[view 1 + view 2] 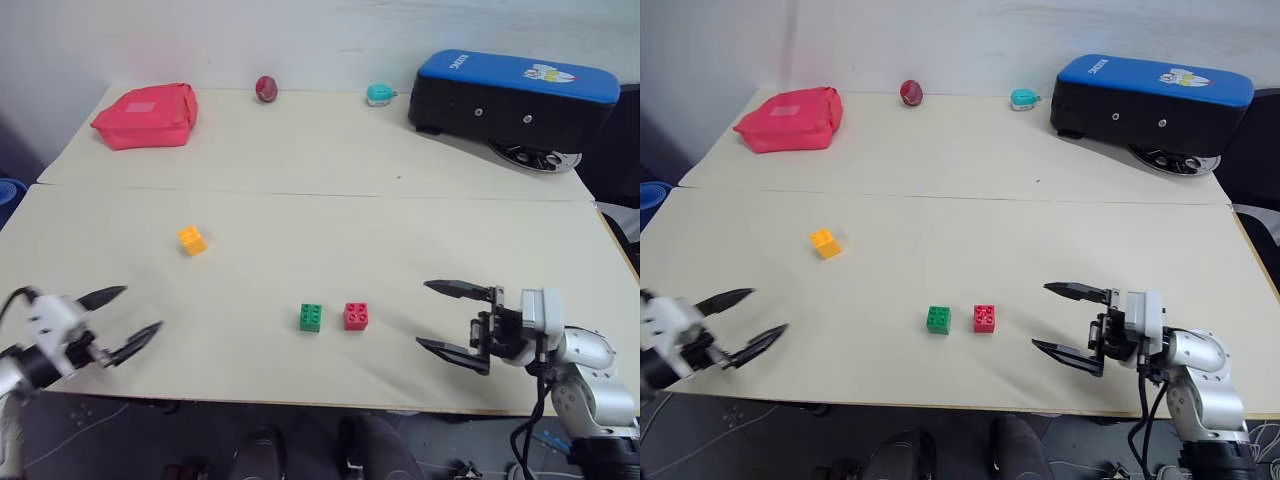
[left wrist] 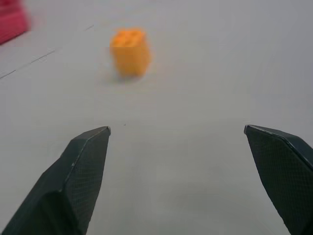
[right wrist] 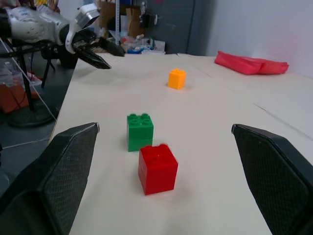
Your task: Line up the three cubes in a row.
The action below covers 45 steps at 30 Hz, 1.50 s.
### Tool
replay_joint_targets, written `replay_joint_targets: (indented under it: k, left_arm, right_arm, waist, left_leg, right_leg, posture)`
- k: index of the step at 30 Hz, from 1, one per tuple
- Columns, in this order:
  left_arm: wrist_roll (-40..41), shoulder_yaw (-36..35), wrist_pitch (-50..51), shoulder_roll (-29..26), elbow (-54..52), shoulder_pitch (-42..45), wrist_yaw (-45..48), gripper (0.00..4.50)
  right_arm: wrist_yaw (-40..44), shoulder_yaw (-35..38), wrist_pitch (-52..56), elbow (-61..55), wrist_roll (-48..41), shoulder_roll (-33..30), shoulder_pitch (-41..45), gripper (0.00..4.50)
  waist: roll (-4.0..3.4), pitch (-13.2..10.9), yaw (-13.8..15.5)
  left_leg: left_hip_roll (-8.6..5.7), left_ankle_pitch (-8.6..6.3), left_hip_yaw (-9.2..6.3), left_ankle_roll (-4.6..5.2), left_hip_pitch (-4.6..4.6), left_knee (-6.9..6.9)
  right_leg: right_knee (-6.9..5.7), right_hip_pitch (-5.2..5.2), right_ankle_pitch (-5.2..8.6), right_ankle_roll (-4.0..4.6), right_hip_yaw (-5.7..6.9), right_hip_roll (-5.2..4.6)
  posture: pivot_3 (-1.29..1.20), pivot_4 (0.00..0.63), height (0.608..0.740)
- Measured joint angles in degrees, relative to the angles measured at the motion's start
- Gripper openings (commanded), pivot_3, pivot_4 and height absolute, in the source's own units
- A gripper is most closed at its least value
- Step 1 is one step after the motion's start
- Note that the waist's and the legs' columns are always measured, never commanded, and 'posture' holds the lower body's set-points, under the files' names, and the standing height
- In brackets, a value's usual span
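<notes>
A: While both hands gape empty at the counter's (image 1: 420,240) near edge, left hand (image 1: 125,320) and right hand (image 1: 452,320), what's done?

B: 2 cubes, green (image 1: 310,317) beside red (image 1: 355,316). The orange-yellow one (image 1: 192,240) sits farther back, left, unaligned.

Beige table (image 1: 400,230): orange-yellow brick (image 1: 192,240), green brick (image 1: 310,317), red brick (image 1: 355,316), pink pouch (image 1: 147,116), dark red ball (image 1: 266,88), teal toy (image 1: 380,95), black-blue case (image 1: 510,100).

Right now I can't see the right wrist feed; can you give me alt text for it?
A small red plastic brick sits on the beige table between the open right gripper fingers, a small green plastic brick close behind it. Farther off stand a small orange-yellow brick alone, a flat red pouch, and the open left gripper.
</notes>
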<state>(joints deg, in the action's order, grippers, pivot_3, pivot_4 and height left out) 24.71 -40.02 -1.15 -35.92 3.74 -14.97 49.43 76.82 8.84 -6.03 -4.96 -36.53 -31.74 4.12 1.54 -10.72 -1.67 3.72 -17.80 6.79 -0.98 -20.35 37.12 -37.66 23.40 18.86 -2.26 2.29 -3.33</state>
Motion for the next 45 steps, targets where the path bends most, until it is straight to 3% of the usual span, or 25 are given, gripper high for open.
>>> replay_joint_targets:
  k: [6,9,12,17,24,28,35,45]
  left_arm:
    - [4.3,-4.5,5.4,4.5,-3.9,-2.6,-8.5,4.48]
    - [4.7,-2.1,9.3,3.1,-5.8,4.5,-12.5,4.48]
    - [4.7,3.6,14.5,-3.1,-4.2,15.8,-12.0,4.48]
    - [0.2,15.9,18.1,-7.8,12.6,34.8,-8.5,4.48]
    - [-3.5,24.2,16.1,-3.8,22.1,45.6,-6.1,4.48]
    - [-9.5,30.8,8.0,-9.6,35.9,51.9,5.2,4.48]
    - [-16.8,34.8,-4.4,-12.6,59.5,66.3,15.5,4.48]
    - [-24.1,38.4,-8.1,-10.3,68.9,71.2,12.8,4.48]
  right_arm:
    - [-0.4,-1.4,-0.3,-0.2,0.8,0.8,1.4,4.50]
    - [-0.3,-1.5,-0.5,0.0,1.0,0.8,1.9,4.50]
    - [-0.1,-1.6,-0.7,0.2,1.2,0.8,3.4,4.50]
    - [-0.2,-1.8,-1.2,0.8,1.6,0.8,4.7,4.50]
    - [-1.6,-1.7,-1.3,0.7,3.3,0.7,4.2,4.50]
    - [-2.8,-1.7,-0.7,-0.8,3.3,0.5,2.1,4.50]
    - [-3.7,-1.6,-0.2,-2.0,3.4,0.2,1.1,4.50]
    - [-5.7,-1.4,0.1,-4.9,3.3,-0.9,-1.9,4.50]
  waist:
    - [0.14,0.1,0.5]
    - [0.15,0.1,1.0]
    - [0.18,0.1,1.3]
    - [0.16,0.1,0.8]
    - [0.18,0.1,-0.1]
    - [0.19,0.1,-0.1]
    - [0.21,0.1,0.5]
    - [0.24,0.0,0.0]
  left_leg:
    - [-0.03,0.01,-0.11,0.02,-0.07,0.00]
    - [-0.03,0.04,-0.16,0.01,-0.08,0.02]
    - [-0.04,0.08,-0.13,-0.04,-0.07,0.00]
    - [-0.03,0.08,0.02,-0.07,-0.14,0.00]
    - [-0.01,0.22,0.10,-0.33,-0.31,0.17]
    - [0.05,0.25,0.13,-0.37,-0.27,0.15]
    - [-0.01,0.23,0.15,-0.33,-0.36,0.27]
    - [0.03,0.19,0.06,-0.27,-0.80,0.70]
  right_leg:
    - [0.09,-0.09,0.00,0.01,0.27,-0.14]
    - [0.06,-0.11,0.00,0.01,0.35,-0.13]
    - [0.02,-0.11,0.00,0.01,0.36,-0.09]
    - [0.04,0.01,-0.01,0.00,0.35,-0.01]
    - [-0.01,0.13,-0.03,-0.06,0.34,0.01]
    - [-0.07,0.19,-0.02,-0.03,0.35,0.19]
    - [-0.04,0.19,-0.02,-0.08,0.58,0.14]
    - [-0.18,0.43,-0.03,-0.15,0.59,0.11]
  posture:
    - [0.00,0.150,0.740]
    - [0.00,0.150,0.740]
    - [0.00,0.150,0.740]
    - [0.00,0.150,0.740]
    - [0.00,0.150,0.740]
    - [0.00,0.150,0.740]
    - [0.00,0.150,0.740]
    - [0.00,0.150,0.740]
